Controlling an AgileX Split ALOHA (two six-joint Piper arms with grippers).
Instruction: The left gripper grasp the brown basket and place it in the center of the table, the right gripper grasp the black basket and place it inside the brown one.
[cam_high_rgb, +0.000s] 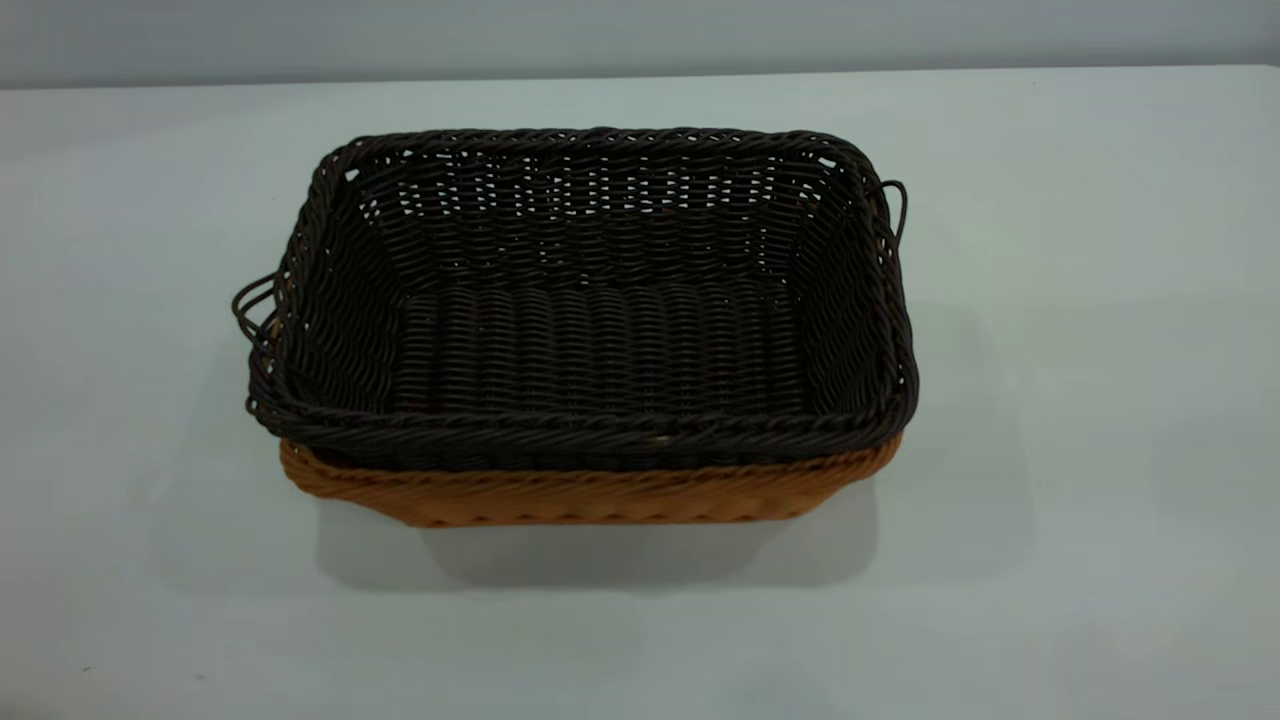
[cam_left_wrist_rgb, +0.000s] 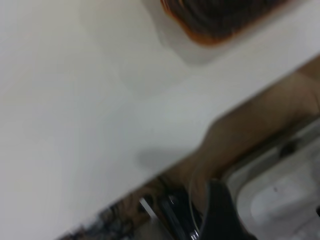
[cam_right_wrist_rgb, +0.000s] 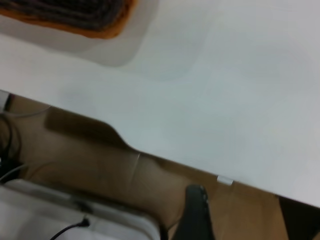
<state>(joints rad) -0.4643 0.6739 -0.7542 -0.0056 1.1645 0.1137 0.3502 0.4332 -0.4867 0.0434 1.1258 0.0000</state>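
The black basket (cam_high_rgb: 600, 300) sits nested inside the brown basket (cam_high_rgb: 590, 497) at the middle of the table (cam_high_rgb: 1080, 400); only the brown one's front wall shows beneath the dark rim. Neither gripper is in the exterior view. In the left wrist view the left gripper (cam_left_wrist_rgb: 267, 215) is off the table beyond its edge, empty; one finger (cam_left_wrist_rgb: 220, 215) shows with a wide gap beside it. A corner of the nested baskets (cam_left_wrist_rgb: 215, 22) lies far off. The right gripper (cam_right_wrist_rgb: 248, 216) is also beyond the table edge, open and empty, far from the baskets' corner (cam_right_wrist_rgb: 95, 27).
Thin loop handles stick out at the black basket's left (cam_high_rgb: 250, 300) and right (cam_high_rgb: 897, 210) ends. White tabletop surrounds the baskets on all sides. Beyond the table edge the wrist views show a brown floor (cam_right_wrist_rgb: 100, 165) and white equipment (cam_left_wrist_rgb: 280, 200).
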